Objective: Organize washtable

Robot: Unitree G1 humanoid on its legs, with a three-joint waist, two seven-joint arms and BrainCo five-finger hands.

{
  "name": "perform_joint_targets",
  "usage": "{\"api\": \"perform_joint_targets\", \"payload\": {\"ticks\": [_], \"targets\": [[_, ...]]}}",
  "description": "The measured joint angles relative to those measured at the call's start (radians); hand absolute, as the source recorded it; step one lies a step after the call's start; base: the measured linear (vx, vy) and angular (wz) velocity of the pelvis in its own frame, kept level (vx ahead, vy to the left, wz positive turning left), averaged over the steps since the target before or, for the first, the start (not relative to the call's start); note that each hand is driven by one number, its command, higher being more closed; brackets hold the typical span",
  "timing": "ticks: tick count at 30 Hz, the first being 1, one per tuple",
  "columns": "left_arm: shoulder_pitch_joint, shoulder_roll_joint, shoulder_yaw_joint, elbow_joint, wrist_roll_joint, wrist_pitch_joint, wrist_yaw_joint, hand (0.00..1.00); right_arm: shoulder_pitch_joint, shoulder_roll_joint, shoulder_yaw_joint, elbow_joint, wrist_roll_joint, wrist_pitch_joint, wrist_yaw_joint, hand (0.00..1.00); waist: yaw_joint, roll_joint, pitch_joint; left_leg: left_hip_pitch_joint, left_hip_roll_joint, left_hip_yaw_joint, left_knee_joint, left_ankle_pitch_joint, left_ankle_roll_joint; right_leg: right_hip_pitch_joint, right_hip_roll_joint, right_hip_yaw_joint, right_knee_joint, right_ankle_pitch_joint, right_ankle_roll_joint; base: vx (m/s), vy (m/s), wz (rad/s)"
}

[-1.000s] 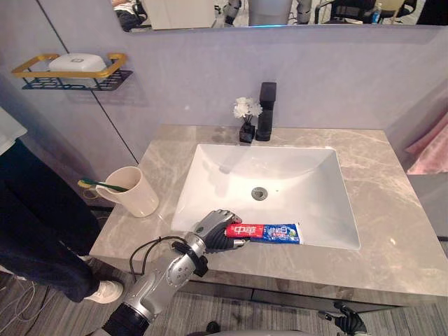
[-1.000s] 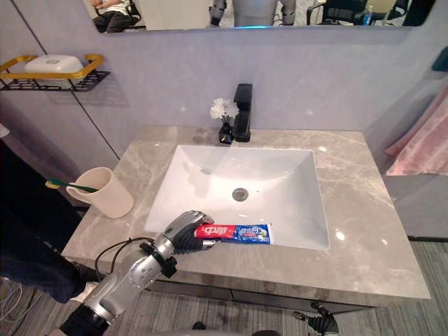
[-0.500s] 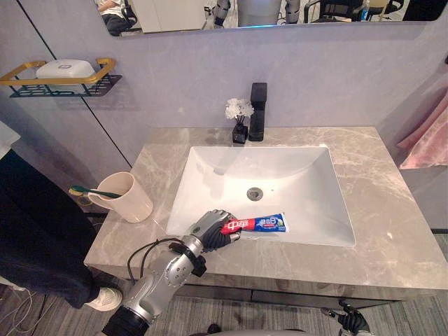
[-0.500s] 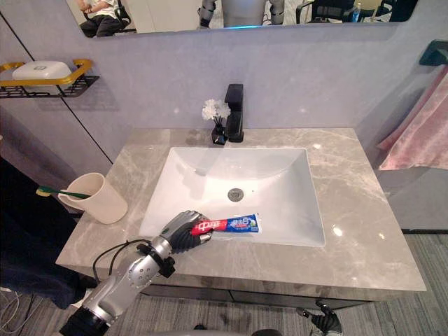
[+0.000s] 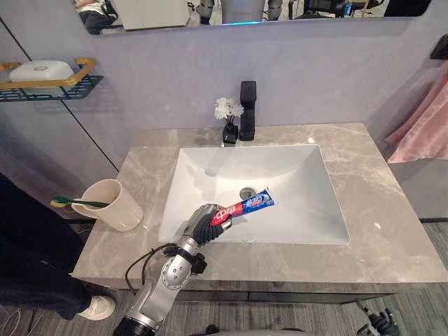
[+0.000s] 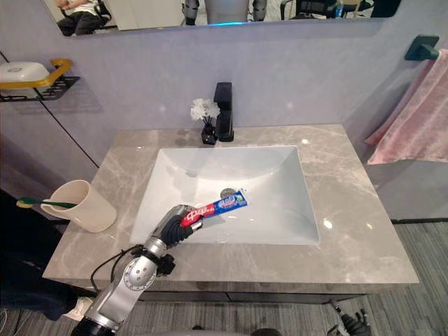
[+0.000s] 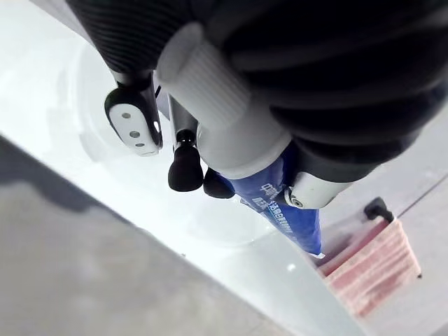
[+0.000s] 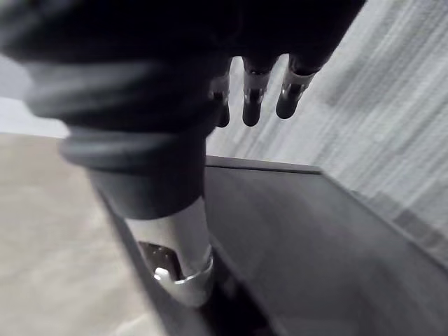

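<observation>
**Left hand has the toothpaste, over the sink**

My left hand [image 5: 203, 224] is curled round the red cap end of the toothpaste tube [image 5: 246, 206]. The blue body sticks out tilted over the middle of the sink [image 5: 301, 210] and looks lifted off the basin. Gripping one end keeps the rest clear of the rim. My guess is it belongs with the cup [image 5: 115, 206] at the table's [image 5: 392, 224] left edge, which holds the toothbrush [image 5: 77, 203] nearly flat across its rim.

My right hand [image 8: 255, 91] is moving below the table, fingers relaxed and apart, holding nothing.

Count:
- 1 tube
- 1 cup
- 1 toothbrush
- 1 faucet [image 5: 248, 110] at the back edge
- 1 flower vase [image 5: 228, 115] just beside it
- 1 wall shelf [image 5: 70, 82] carrying 1 soap dish [image 5: 31, 70]
- 1 pink towel [image 5: 427, 133]
</observation>
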Motion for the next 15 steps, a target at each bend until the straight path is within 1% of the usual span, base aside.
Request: {"api": "perform_joint_targets", "payload": {"ticks": [1, 5, 7, 8, 9, 10, 11, 12, 13, 15], "targets": [[0.005, -0.004, 0.002, -0.014, -0.002, 0.008, 0.000, 1.00, 0.018, 0.013, 0.000, -0.070, -0.011, 0.001, -0.007, 0.00, 0.001, -0.005, -0.002, -0.007, 0.000, 0.006, 0.017, -0.009, 0.000, -0.004, -0.001, 0.007, 0.003, 0.000, 0.000, -0.03, -0.002, -0.11], [0.011, -0.018, 0.006, -0.058, -0.014, 0.008, 0.000, 1.00, 0.067, 0.017, -0.018, -0.261, -0.035, 0.003, -0.008, 0.00, -0.006, -0.006, -0.003, -0.010, 0.000, 0.017, 0.033, -0.018, 0.003, -0.013, -0.004, 0.016, 0.018, -0.001, 0.001, -0.05, -0.001, -0.10], [0.020, -0.041, 0.032, -0.060, -0.022, 0.007, 0.000, 1.00, 0.079, 0.018, -0.067, -0.376, -0.039, 0.002, -0.007, 0.00, -0.009, -0.004, -0.011, -0.014, 0.000, 0.019, 0.035, -0.021, 0.003, -0.013, -0.004, 0.018, 0.023, -0.003, 0.004, -0.10, -0.012, -0.05], [0.023, -0.048, 0.039, -0.060, -0.022, 0.008, 0.000, 1.00, 0.081, 0.018, -0.080, -0.402, -0.038, 0.001, -0.008, 0.00, -0.011, -0.004, -0.014, -0.014, 0.000, 0.019, 0.034, -0.021, 0.003, -0.014, -0.004, 0.018, 0.024, -0.003, 0.005, -0.08, -0.015, 0.00], [0.027, -0.052, 0.045, -0.060, -0.023, 0.008, 0.001, 1.00, 0.085, 0.017, -0.113, -0.464, -0.020, -0.005, -0.010, 0.00, -0.011, -0.008, -0.020, -0.014, 0.000, 0.020, 0.033, -0.021, 0.003, -0.018, -0.003, 0.018, 0.028, -0.004, 0.006, 0.00, 0.000, 0.00], [0.027, -0.052, 0.046, -0.060, -0.023, 0.008, 0.001, 1.00, 0.085, 0.015, -0.121, -0.485, -0.012, -0.007, -0.012, 0.00, -0.010, -0.003, -0.025, -0.013, 0.001, 0.020, 0.034, -0.021, 0.003, -0.023, -0.003, 0.019, 0.034, -0.006, 0.006, -0.03, -0.010, -0.03], [0.029, -0.053, 0.049, -0.060, -0.023, 0.008, 0.001, 1.00, 0.082, 0.009, -0.130, -0.524, 0.012, -0.019, -0.017, 0.00, -0.011, -0.007, -0.033, -0.016, 0.001, 0.022, 0.036, -0.020, 0.003, -0.033, -0.002, 0.022, 0.038, -0.006, 0.007, -0.01, -0.007, -0.04], [0.030, -0.054, 0.051, -0.060, -0.023, 0.008, 0.001, 1.00, 0.079, 0.005, -0.133, -0.545, 0.024, -0.028, -0.019, 0.00, -0.012, -0.006, -0.037, -0.018, 0.001, 0.023, 0.038, -0.020, 0.003, -0.035, -0.002, 0.023, 0.039, -0.006, 0.007, 0.00, -0.007, -0.05], [0.031, -0.053, 0.053, -0.060, -0.023, 0.008, 0.000, 1.00, 0.064, 0.000, -0.140, -0.576, 0.036, -0.046, -0.021, 0.00, -0.014, -0.001, -0.043, -0.018, 0.001, 0.024, 0.046, -0.020, 0.003, -0.034, -0.003, 0.026, 0.041, -0.006, 0.007, -0.02, -0.010, -0.04], [0.034, -0.054, 0.058, -0.063, -0.024, 0.008, 0.000, 1.00, 0.041, -0.011, -0.141, -0.609, 0.074, -0.068, -0.016, 0.00, -0.018, -0.007, -0.049, -0.018, 0.001, 0.025, 0.049, -0.021, 0.003, -0.034, -0.003, 0.027, 0.041, -0.006, 0.007, -0.03, -0.004, -0.01]]}}
